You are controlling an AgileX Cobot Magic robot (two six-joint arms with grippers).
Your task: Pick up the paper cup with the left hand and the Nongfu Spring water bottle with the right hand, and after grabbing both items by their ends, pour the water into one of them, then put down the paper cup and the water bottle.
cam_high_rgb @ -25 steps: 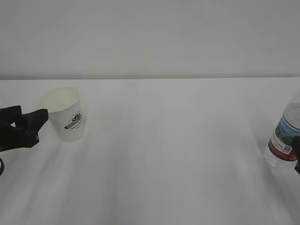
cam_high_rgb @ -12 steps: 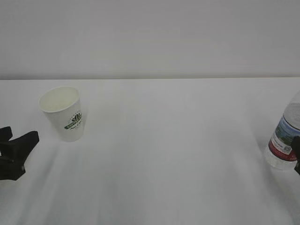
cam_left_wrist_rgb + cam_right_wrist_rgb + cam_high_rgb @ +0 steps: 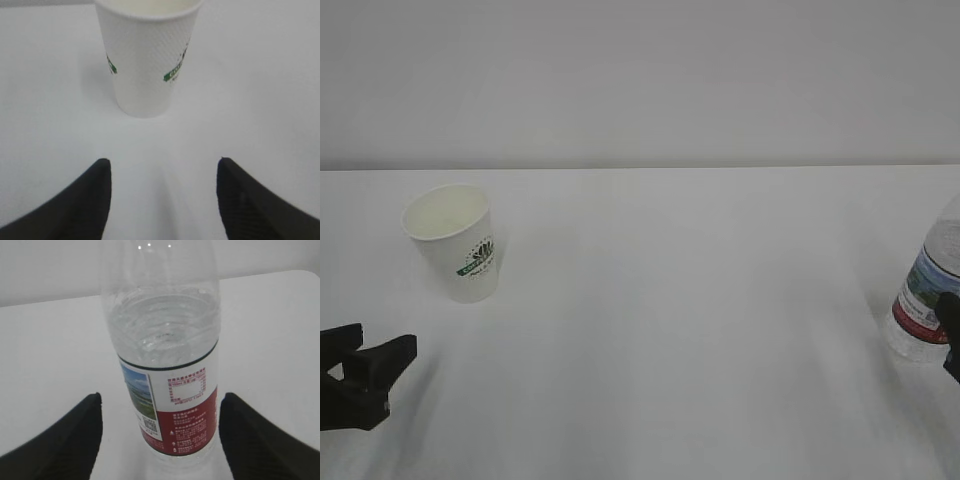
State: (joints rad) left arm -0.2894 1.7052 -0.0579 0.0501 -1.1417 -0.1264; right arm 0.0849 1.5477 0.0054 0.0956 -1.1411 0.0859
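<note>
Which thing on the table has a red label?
The Nongfu Spring water bottle at the right edge. The paper cup on the left is white with a green logo instead.

My left end effector (image 3: pixel 161 200) looks matt black, finely textured plastic. The paper cup (image 3: pixel 148 55) before it is white, matt, dimpled paper. The Nongfu Spring water bottle (image 3: pixel 165 360) is clear, glossy ribbed plastic with a smooth printed label. The surface (image 3: pixel 700 300) is white and matt.

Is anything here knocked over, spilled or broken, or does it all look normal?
Nothing stands out. The paper cup stands upright and undented, the water bottle stands upright with water inside, and the white table shows no puddle. Both sets of jaws are open, touching nothing.
</note>
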